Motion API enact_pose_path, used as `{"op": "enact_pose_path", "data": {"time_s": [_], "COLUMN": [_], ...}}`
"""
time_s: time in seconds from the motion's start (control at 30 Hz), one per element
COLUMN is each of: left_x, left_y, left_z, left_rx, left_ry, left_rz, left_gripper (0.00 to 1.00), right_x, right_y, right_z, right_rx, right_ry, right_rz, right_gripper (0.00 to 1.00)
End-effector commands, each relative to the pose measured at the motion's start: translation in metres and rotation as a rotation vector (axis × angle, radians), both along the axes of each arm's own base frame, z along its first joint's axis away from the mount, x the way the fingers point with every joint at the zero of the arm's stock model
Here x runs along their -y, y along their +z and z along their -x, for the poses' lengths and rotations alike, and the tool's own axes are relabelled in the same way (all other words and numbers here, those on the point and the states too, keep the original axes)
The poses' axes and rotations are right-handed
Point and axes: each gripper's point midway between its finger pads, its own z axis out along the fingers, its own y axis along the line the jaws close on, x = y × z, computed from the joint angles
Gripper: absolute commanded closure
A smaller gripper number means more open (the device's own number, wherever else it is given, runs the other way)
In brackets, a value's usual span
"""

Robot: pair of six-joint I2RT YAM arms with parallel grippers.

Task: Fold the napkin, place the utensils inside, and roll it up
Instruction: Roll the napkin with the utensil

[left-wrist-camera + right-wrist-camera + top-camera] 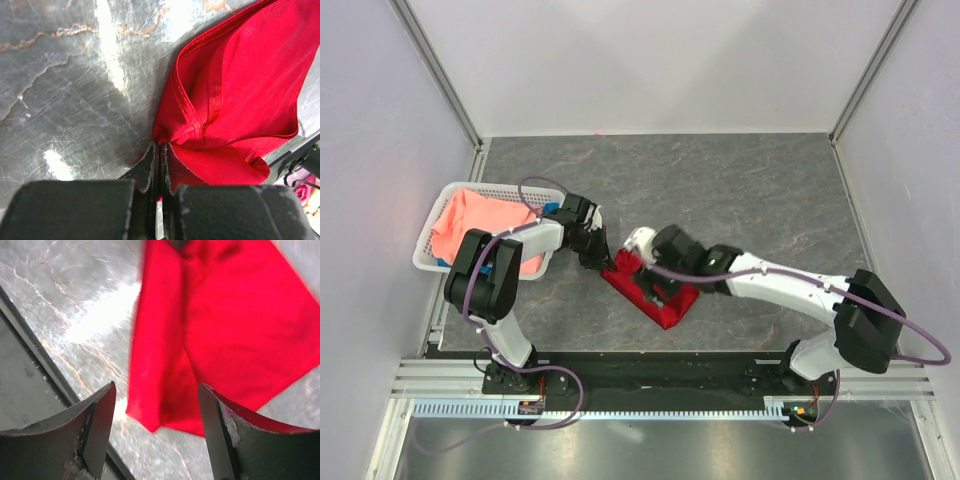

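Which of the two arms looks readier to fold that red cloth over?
Left. The left gripper is shut on an edge of the napkin, so it could probably carry that edge across. The right gripper hangs open over the cloth, holding nothing.

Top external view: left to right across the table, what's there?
White basket holding pink cloth → left gripper → napkin. Omitted: right gripper, overlapping the napkin.
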Motion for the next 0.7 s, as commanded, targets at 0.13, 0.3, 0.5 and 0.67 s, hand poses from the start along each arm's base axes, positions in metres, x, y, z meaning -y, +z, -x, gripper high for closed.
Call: {"op": "enact_pose_path", "data": {"time_s": [0.13,0.3,0.5,0.67], "left_x": [-0.006,-0.005,-0.004,-0.004], "left_y": [-0.002,0.000,0.003,0.004], "left_z": [0.009,0.009,0.009,0.010], "left_rx": [-0.051,-0.051,-0.049,-0.050], "left_ry": [-0.045,-0.044,-0.047,-0.051], "left_rz": [-0.055,-0.047,-0.038,-0.035], "left_gripper": [0.98,0.98,0.98,0.98], "right_x": [-0.038,-0.056,-0.067,-0.069], "right_y": [-0.005,-0.027,-0.046,-0.062], "right_z": [-0.005,0.002,0.006,0.007], "right_rx": [0.484,0.513,0.491,0.437], "right_ry": [0.024,0.093,0.152,0.162], "right_rz": [0.311,0.360,0.370,0.358], "right_gripper": [0.25,0.25,0.28,0.32]}}
